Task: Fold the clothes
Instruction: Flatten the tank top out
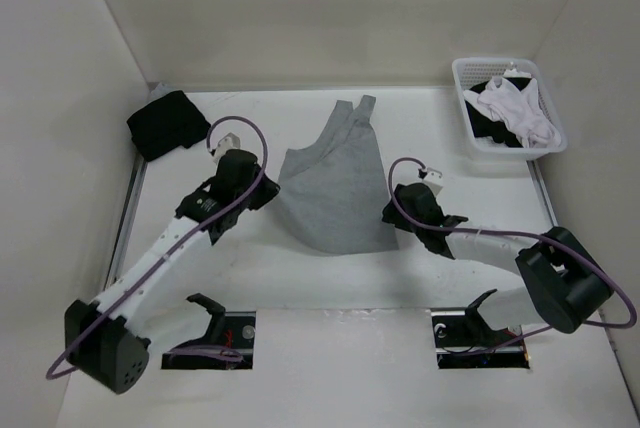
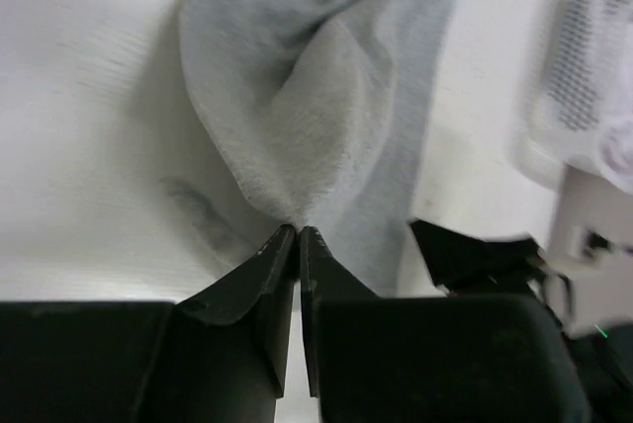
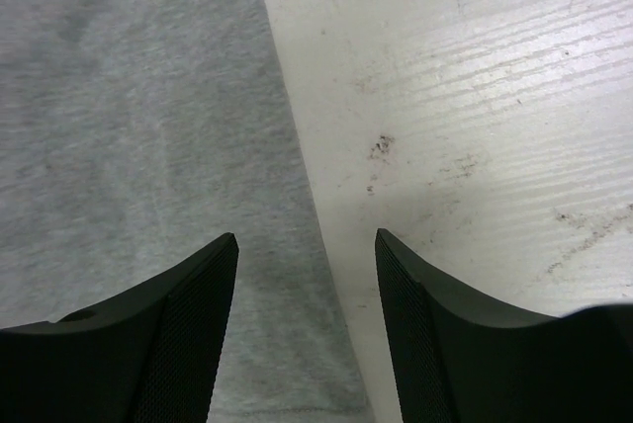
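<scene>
Far left, a black folded bundle (image 1: 168, 123) sits at the desk's (image 1: 300, 278) far corner, apart from the work. My left end effector (image 2: 298, 237) is clamped shut on a pinch of the grey T-shirt (image 1: 335, 183) at its left edge, and the cloth puckers up into the tips. The shirt lies rumpled mid-desk between my arms, narrowing to a bunched end on the far side. It looks thin, soft and light, so I expect it to sag and drag rather than hold a shape. I judge edges and corners the best holds. My right end effector (image 3: 307, 237) hangs with jaws apart over the shirt's right edge, gripping nothing. Far right, a white basket (image 1: 512, 154) holds white garments (image 1: 515, 108).
</scene>
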